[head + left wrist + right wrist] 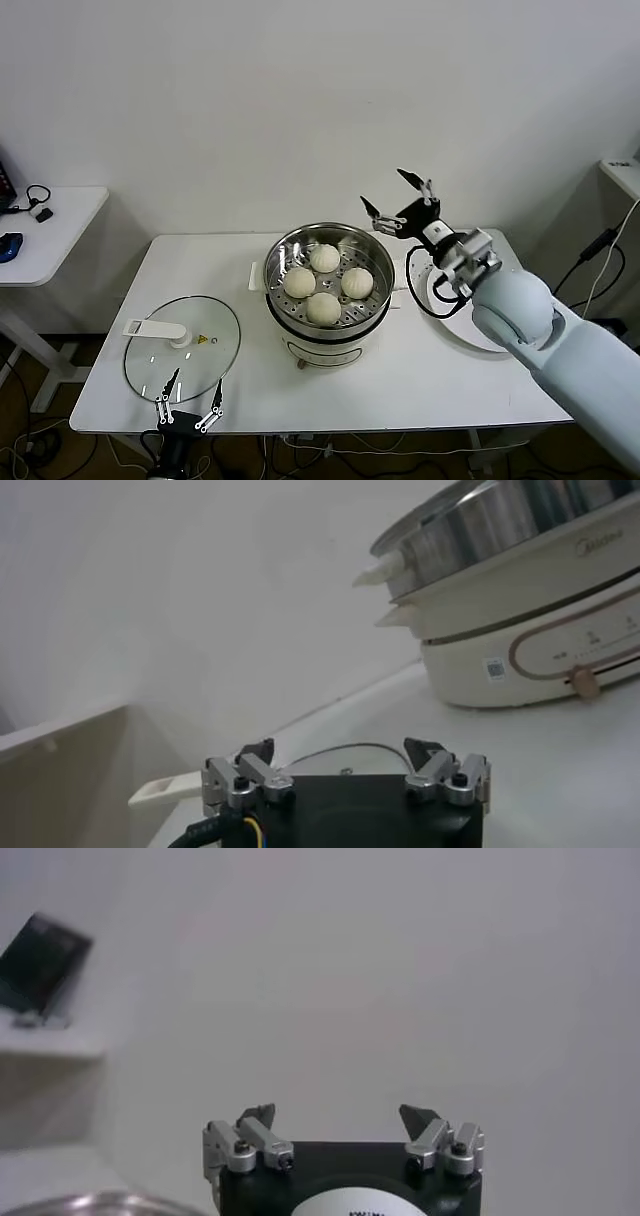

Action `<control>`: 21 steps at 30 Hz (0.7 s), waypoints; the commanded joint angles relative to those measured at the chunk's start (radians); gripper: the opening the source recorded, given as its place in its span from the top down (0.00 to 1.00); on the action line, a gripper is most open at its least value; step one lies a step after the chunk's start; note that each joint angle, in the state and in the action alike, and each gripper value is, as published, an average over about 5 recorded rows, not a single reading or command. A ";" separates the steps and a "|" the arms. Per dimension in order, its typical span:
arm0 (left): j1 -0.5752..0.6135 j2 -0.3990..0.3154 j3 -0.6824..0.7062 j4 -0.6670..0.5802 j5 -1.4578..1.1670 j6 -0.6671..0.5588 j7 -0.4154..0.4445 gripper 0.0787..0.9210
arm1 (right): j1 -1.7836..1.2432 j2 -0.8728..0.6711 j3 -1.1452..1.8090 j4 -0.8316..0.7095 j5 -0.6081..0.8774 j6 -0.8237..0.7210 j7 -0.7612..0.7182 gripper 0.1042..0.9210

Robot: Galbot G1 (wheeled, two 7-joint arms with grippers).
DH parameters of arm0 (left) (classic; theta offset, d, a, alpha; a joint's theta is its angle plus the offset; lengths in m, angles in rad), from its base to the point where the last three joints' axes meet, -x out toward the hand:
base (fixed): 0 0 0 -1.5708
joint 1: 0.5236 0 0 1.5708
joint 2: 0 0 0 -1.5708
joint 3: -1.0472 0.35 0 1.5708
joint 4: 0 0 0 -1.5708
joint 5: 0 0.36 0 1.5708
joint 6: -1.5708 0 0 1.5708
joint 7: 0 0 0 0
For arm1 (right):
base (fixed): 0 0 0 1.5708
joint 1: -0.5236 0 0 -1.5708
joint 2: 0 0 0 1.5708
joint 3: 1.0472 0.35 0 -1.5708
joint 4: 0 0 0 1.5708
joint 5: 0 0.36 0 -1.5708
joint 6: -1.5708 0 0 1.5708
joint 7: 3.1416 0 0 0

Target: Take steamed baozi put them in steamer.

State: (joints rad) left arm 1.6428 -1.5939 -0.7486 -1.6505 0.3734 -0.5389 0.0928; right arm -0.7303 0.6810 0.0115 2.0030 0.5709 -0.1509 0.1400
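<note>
- Four steamed baozi [325, 284] sit inside the steamer [327, 290], on its perforated floor: one at the far side, one at the left, one at the right, one at the near side, close together round the middle.
- The steamer stands at the middle of the white table [420, 375].
- My right fingers [400, 199] hang in the air just right of the steamer's far rim, above the table, spread wide and holding nothing.
- In my right wrist view those fingers [343, 1124] point at the bare wall, with the two tips well apart.
- A white plate [452, 318] lies on the table to the right of the steamer, partly hidden behind my right arm.
- My left fingers [188, 403] rest low at the near left edge of the table, wide apart and holding nothing.
- The glass lid [182, 347] with its white handle lies flat on the table left of the steamer, just beyond my left fingers.
</note>
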 commanded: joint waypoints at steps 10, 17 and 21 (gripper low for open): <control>-0.005 -0.004 0.001 0.007 -0.009 -0.001 0.000 0.12 | -0.895 0.600 0.604 0.012 -0.266 0.556 -0.145 0.12; -0.006 -0.005 0.003 0.001 -0.021 0.003 -0.001 0.12 | -1.007 0.686 0.585 -0.045 -0.308 0.719 -0.222 0.12; -0.006 -0.008 0.005 0.001 -0.031 0.003 -0.001 0.12 | -1.050 0.712 0.563 -0.098 -0.369 0.786 -0.227 0.12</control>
State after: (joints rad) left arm 1.6364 -1.5995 -0.7450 -1.6484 0.3573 -0.5358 0.0928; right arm -1.5309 1.2087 0.5353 1.9845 0.3221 0.3638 -0.0081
